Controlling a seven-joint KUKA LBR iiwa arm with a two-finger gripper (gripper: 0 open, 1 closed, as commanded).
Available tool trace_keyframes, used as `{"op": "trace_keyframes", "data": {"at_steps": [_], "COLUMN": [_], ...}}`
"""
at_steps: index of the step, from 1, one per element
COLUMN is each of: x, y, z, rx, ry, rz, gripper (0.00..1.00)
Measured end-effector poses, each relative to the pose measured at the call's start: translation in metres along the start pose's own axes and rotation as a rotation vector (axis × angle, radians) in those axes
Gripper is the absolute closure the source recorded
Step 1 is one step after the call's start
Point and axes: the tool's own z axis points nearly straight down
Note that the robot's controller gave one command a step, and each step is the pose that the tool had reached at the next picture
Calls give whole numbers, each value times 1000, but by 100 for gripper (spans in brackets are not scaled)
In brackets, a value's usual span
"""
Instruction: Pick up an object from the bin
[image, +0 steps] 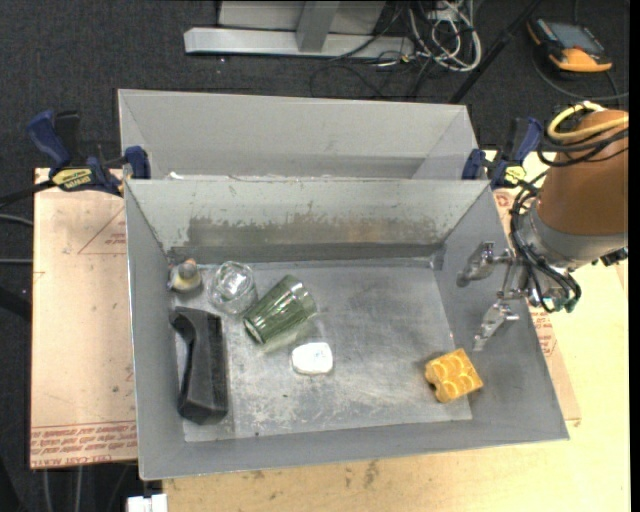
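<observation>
My gripper (484, 298) hangs over the bin's right wall with its two metal fingers spread wide apart and nothing between them. Just below it, near the front right corner of the bin floor, lies a small yellow-orange ridged block (453, 377), apart from the fingers. A small white rounded piece (311, 358) rests on the floor toward the middle left.
On the left of the bin, a green ribbed glass (278, 310) lies on its side beside a clear crumpled piece (232, 284) and a small tan knob-like thing (184, 277). A long black tool (202, 365) lies along the left wall. The arm's orange cover stands outside the right rim.
</observation>
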Motion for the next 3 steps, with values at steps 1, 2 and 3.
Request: {"op": "trace_keyframes", "data": {"at_steps": [1,2,3], "x": [-2,8,8], "y": [1,-8,-8], "z": [-5,102,102], "rx": [1,-1,0], "ry": [-8,-6,-6], "rz": [-3,-172,-173], "gripper": [0,100,100]}}
